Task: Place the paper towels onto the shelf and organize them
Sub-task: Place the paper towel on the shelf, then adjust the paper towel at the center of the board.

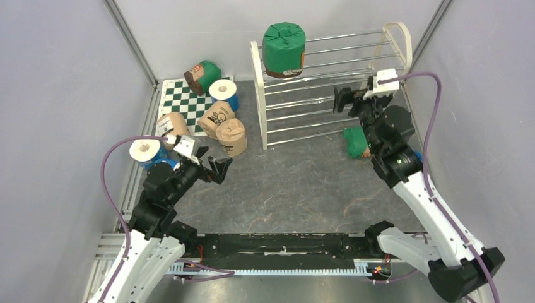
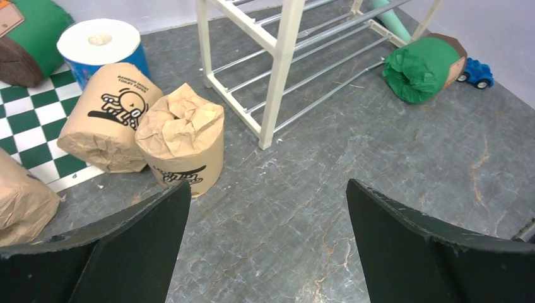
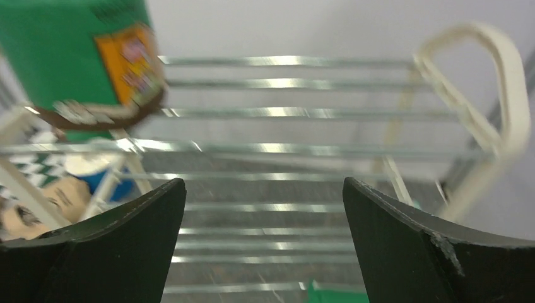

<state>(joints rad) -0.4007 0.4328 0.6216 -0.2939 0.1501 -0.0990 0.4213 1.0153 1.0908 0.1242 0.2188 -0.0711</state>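
The white-framed shelf [image 1: 260,95] stands at the back. One green paper towel roll [image 1: 284,49] sits on its top rods, seen upper left in the right wrist view [image 3: 82,57]. My right gripper [image 1: 348,101] hangs open and empty in front of the upper rods [image 3: 284,113], to the right of that roll. Another green roll [image 1: 356,142] lies on the floor by the shelf's right end. My left gripper [image 1: 213,165] is open and empty above the floor, just short of an upright tan roll [image 2: 183,142]. Further tan [image 2: 110,117], white-blue [image 2: 101,47] and green [image 2: 28,38] rolls lie around it.
A green-and-white chessboard mat [image 1: 183,101] lies back left under some rolls. A small blue toy car [image 2: 477,72] sits behind the fallen green roll. Another white-blue roll [image 1: 147,153] stands next to my left arm. Grey walls close in on both sides.
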